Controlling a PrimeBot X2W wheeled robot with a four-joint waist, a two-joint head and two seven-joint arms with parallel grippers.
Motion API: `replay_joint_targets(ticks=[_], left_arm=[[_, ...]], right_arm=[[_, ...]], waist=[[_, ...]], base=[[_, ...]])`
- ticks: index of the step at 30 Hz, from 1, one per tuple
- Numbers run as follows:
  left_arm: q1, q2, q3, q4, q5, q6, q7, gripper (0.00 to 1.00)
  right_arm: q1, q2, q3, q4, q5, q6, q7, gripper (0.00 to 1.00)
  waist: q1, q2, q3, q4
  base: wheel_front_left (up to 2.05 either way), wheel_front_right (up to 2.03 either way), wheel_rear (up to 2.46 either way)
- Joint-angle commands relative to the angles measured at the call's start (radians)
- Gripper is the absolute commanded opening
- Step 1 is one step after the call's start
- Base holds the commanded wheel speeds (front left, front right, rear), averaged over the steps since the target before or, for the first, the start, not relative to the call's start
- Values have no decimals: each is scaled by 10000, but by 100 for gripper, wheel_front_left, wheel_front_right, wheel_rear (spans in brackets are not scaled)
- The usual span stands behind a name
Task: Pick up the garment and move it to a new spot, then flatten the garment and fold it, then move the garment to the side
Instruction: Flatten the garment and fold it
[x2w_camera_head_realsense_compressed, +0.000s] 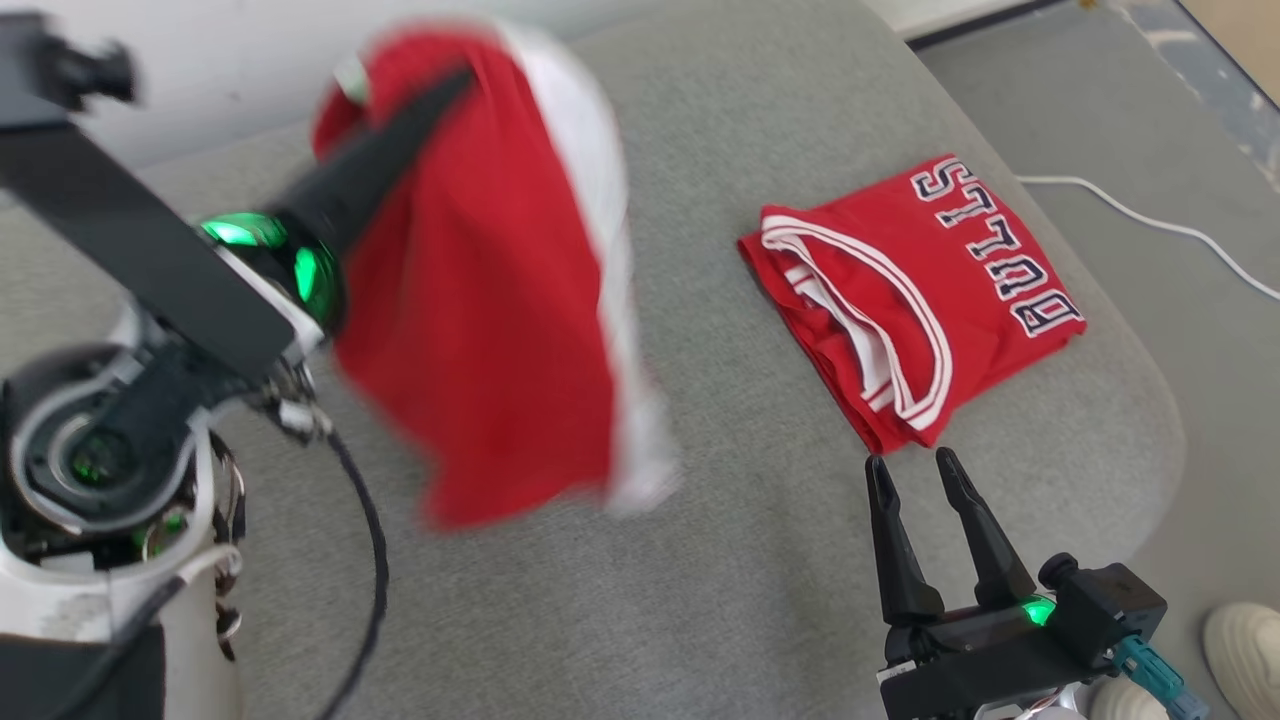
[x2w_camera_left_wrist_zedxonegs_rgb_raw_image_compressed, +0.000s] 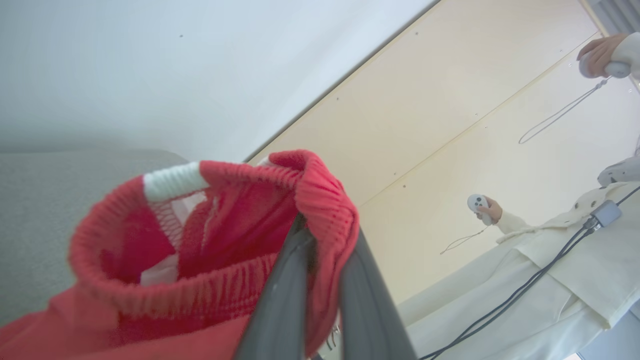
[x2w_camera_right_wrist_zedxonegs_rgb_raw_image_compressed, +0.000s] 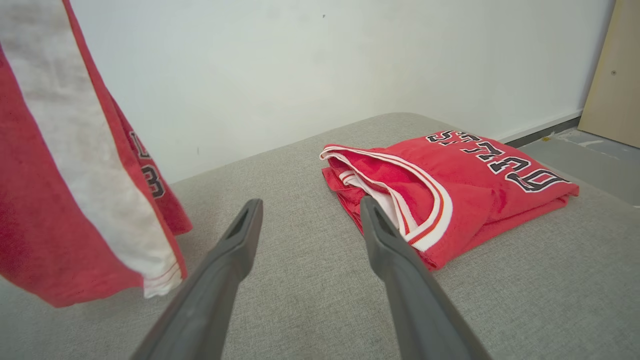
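Observation:
A red garment (x2w_camera_head_realsense_compressed: 480, 300) with a white side stripe hangs in the air over the grey cushion (x2w_camera_head_realsense_compressed: 720, 560). My left gripper (x2w_camera_head_realsense_compressed: 450, 85) is shut on its ribbed waistband (x2w_camera_left_wrist_zedxonegs_rgb_raw_image_compressed: 320, 200) and holds it up. In the right wrist view the garment (x2w_camera_right_wrist_zedxonegs_rgb_raw_image_compressed: 65, 165) hangs at the left, its lower edge just above the cushion. My right gripper (x2w_camera_head_realsense_compressed: 908, 462) stands open low at the right, its fingers empty, just short of a folded red jersey.
The folded red BULLS jersey (x2w_camera_head_realsense_compressed: 915, 300) lies on the cushion's right part (x2w_camera_right_wrist_zedxonegs_rgb_raw_image_compressed: 450, 185). A white cable (x2w_camera_head_realsense_compressed: 1150, 225) runs over the floor at the right. A person in pale clothes (x2w_camera_left_wrist_zedxonegs_rgb_raw_image_compressed: 575, 260) stands beside, holding controllers; a shoe (x2w_camera_head_realsense_compressed: 1245, 640) shows at the lower right.

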Motion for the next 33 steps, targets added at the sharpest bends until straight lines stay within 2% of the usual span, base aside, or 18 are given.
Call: replay_joint_targets(ticks=[1,3,8,11,16,21,30,31,32,33], left_arm=[[-201,-263,269,-49,-136,28,-443,0],[-160,-457,507,49,-254,135,-770,0],[1304,18,830,384,288,26,-1053,0],[2728,181,974,718,843,-354,-1549,0],[4831,-258,1208,1617,1384,-1026,-2974,0],[6058,-745,1282,2397,1485,-1476,-4583,0],[7077,-972,465,3273,1835,-1790,-6900,0],[7136,-936,311,3368,2006,-1801,-7024,20],[7208,-861,131,3439,2131,-1811,-7155,53],[7278,-807,25,3525,2226,-1814,-7308,100]], right_arm=[[57,-2,-26,17,-88,-23,3,100],[123,0,-43,49,-146,-23,3,100],[256,0,-96,85,-250,-23,3,100],[221,-4,-156,93,-361,-23,3,100],[282,-2,-283,93,-605,-23,3,100],[401,-2,-347,120,-887,-23,5,100],[415,0,-373,240,-1168,-23,4,100],[427,0,-358,258,-1184,-23,4,100],[444,-2,-369,268,-1206,-23,4,100],[455,-2,-333,280,-1222,-23,4,100]], waist=[[0,0,-378,391],[0,0,-495,544],[0,0,-668,958],[0,0,-724,1213],[0,0,-842,1660],[0,0,-997,2149],[0,0,-1243,2932],[0,0,-1273,2992],[0,0,-1312,3062],[0,0,-1340,3106]], base=[[0,0,0],[0,0,0],[0,0,0],[0,0,0],[0,0,0],[0,0,0],[0,0,0],[0,0,0],[0,0,0],[0,0,0]])
